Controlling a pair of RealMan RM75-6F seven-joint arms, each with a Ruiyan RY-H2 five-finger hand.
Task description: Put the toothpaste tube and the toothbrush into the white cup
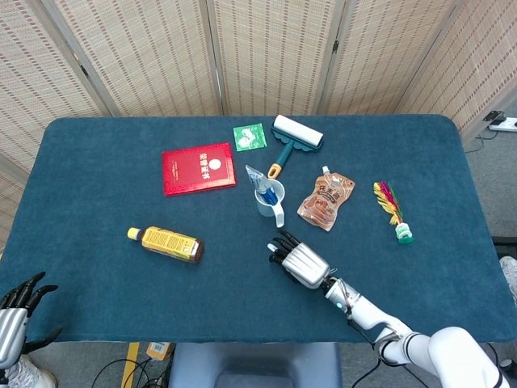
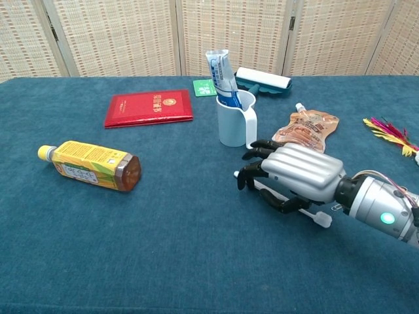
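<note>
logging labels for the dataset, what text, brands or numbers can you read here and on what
None can be read for certain.
Red booklet: gold emblem and characters, too small.
Bottle: yellow label print, blurred.
Toothpaste tube in the white cup: blue print, unreadable.
Brown pouch: characters blurred.
Green packet: white mark, unreadable.

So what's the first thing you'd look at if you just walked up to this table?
Probably the shiny silver right hand near the front, fingers curled over a white toothbrush lying on the blue cloth. Just behind it stands the white cup with the toothpaste tube sticking up out of it. The red booklet farther back on the left catches the eye too.
</note>
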